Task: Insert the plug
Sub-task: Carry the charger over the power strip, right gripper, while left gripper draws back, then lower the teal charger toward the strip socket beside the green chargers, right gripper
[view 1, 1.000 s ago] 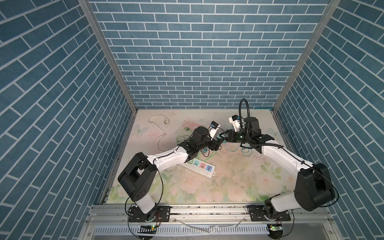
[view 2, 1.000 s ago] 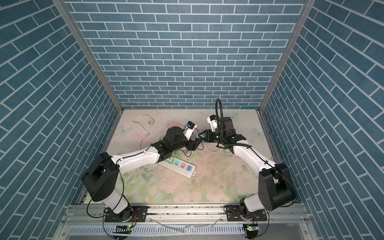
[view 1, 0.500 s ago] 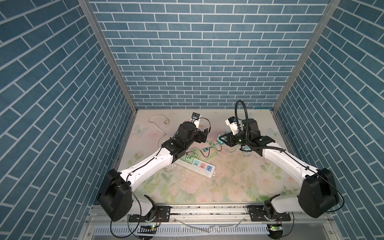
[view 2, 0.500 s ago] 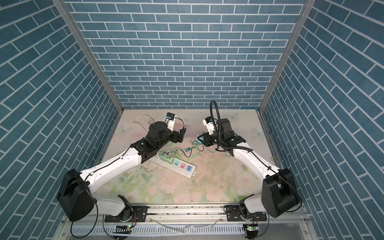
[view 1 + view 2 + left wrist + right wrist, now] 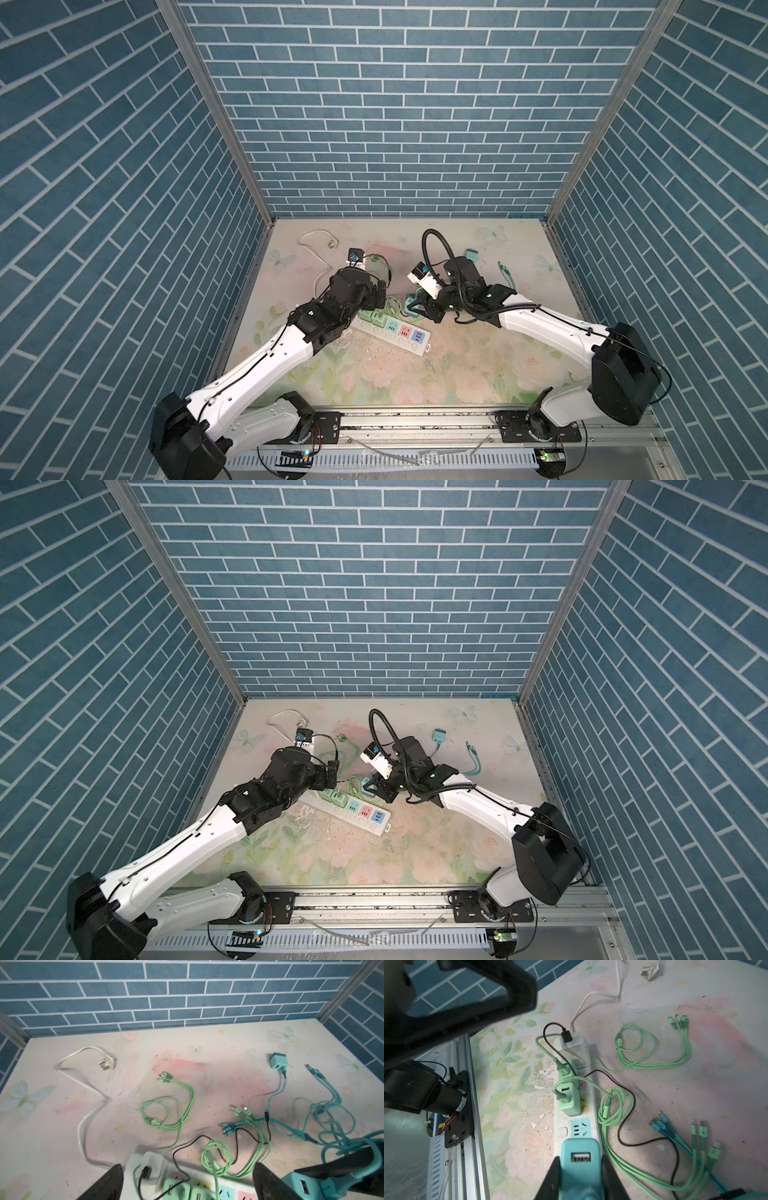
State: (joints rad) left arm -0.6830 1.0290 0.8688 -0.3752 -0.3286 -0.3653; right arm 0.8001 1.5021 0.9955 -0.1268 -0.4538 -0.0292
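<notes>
Since a second ago the arms have been pulled apart. Back then both claws were bunched together over the middle. Now the left claw [image 5: 188, 1167] has been backed off and spread wide, with nothing between its fingers, and the right claw [image 5: 580, 1167] has been dropped toward the power strip [image 5: 592, 1113].

The right claw is clamped on the teal plug [image 5: 579, 1148], a finger on each flat side, USB port facing the wrist camera. The prongs are hidden under the body, so how well they're lined up can't be told, nor whether the strip is touched yet.

Just past the fingertips an empty blue socket [image 5: 580, 1127] can be seen. Right beyond that, two green chargers [image 5: 569, 1099] are already seated, with a white adapter [image 5: 574, 1045] at the far end. Off to the claw's side a black cable [image 5: 633, 1098] and loops of green cable [image 5: 605, 1105] are draped, one strand crossing the strip.

What could go wrong, as a guess:
- The strip isn't pinned by anything, so it may get shoved or tipped if the plug is pushed down off-centre.
- The prongs could be landed on the socket face instead of in the slots.
- The green strand could be trapped under the plug.
- The nearest green charger could be bumped if the claw is carried too far forward.
</notes>
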